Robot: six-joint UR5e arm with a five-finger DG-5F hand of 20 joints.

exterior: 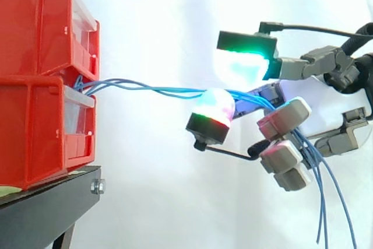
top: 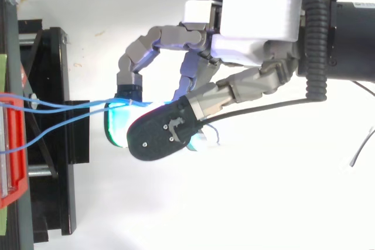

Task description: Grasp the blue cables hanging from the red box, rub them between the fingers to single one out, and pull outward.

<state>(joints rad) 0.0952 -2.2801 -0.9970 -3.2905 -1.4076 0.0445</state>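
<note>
The blue cables [exterior: 145, 88] ran from the red box [exterior: 41, 86], well past my fingertips [exterior: 213, 106], into my hand [top: 252, 33]. It was curled loosely round several of them. If I pulled now, all could come together, or slip out.

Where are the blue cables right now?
In the side view the blue cables stretch rightward from the red boxes at left into the hand, their loose ends hanging below it.

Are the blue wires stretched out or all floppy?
Stretched: the blue cables run nearly level from the red box to the hand; their ends dangle beyond it.
</note>
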